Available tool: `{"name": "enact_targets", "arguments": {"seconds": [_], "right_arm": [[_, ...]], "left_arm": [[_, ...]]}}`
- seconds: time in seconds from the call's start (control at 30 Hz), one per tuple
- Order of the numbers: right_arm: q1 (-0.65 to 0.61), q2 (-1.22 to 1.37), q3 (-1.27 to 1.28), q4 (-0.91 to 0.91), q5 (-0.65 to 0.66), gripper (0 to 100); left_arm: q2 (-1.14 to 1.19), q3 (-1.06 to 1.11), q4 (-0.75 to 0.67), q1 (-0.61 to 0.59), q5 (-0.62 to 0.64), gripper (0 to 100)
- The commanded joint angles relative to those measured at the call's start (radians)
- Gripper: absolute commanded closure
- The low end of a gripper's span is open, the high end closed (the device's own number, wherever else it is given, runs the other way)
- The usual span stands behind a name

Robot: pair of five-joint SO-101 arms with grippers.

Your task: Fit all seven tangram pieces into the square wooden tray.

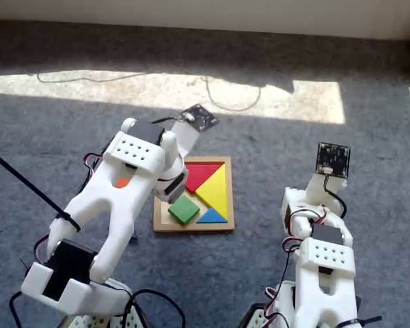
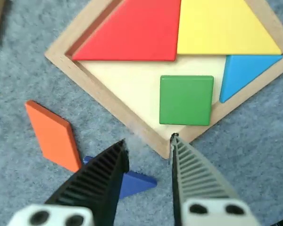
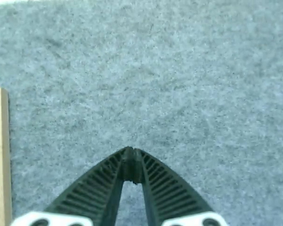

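- Left gripper (image 2: pixel 147 140): spread, empty, above tray (image 2: pixel 99 96) corner.
- Right gripper (image 3: pixel 130 150): clenched on nothing, over carpet (image 3: pixel 179 70).
- In tray: red triangle (image 2: pixel 132 33), yellow triangle (image 2: pixel 221 28), blue triangle (image 2: pixel 245 73), green square (image 2: pixel 186 100).
- On carpet beside tray: orange piece (image 2: pixel 53 135), dark triangle (image 2: pixel 141 181).
- Likely light, stiff, thin, slick wood; best pinched across opposite edges.

The square wooden tray (image 1: pixel 191 227) lies at the centre of the high view. Inside it are a red triangle (image 1: pixel 199 175) at upper left, a yellow triangle (image 1: pixel 219 190) at right, a small blue triangle (image 1: pixel 212 216) at lower right, and a green square (image 1: pixel 184 209) askew on the bare pale base. Outside on the carpet — an orange parallelogram (image 2: pixel 53 135) and a dark blue piece (image 2: pixel 134 181), just beside each other.
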Motion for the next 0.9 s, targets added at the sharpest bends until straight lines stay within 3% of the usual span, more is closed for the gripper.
{"name": "enact_targets", "arguments": {"seconds": [0.0, 0.3, 0.57, 0.87], "right_arm": [[0.005, -0.019, -0.002, -0.022, -0.008, 99.2], [0.005, -0.019, -0.002, -0.022, -0.006, 99.2], [0.005, -0.019, -0.002, -0.022, -0.006, 99.2], [0.005, -0.019, -0.001, -0.022, -0.006, 99.2]], "left_arm": [[-0.002, 0.062, -0.037, 0.024, -0.009, 86], [-0.004, 0.231, -0.296, 0.079, -0.006, 86], [-0.010, 0.168, -0.295, 0.186, 0.095, 86], [-0.012, -0.022, -0.094, 0.099, 0.092, 86]]}}
